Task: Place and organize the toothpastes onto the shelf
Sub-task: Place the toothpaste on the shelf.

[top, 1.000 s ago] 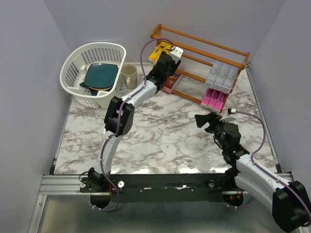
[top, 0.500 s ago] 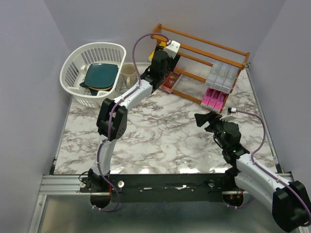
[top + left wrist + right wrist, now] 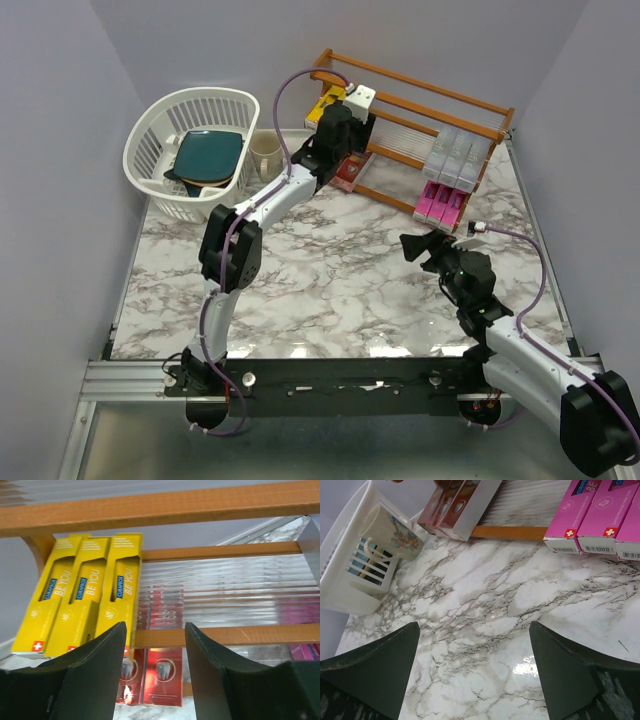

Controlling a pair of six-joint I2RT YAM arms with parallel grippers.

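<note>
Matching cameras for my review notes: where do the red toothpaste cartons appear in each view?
Top external: red cartons upper centre, low at the left end of the shelf.
Left wrist: red cartons bottom centre, below the yellow cartons.
Right wrist: red cartons at the top edge, left of centre.
Shared landmark: the shelf's orange-brown wooden rail, next to them in every view.

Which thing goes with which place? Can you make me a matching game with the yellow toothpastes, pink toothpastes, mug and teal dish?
Things:
1 yellow toothpastes
2 pink toothpastes
3 mug
4 teal dish

Places:
A inside the white basket
B on the table, beside the basket
C on the shelf, just above the red boxes
D lowest tier of the shelf, right end

Pairs: 1-C, 2-D, 3-B, 4-A
</note>
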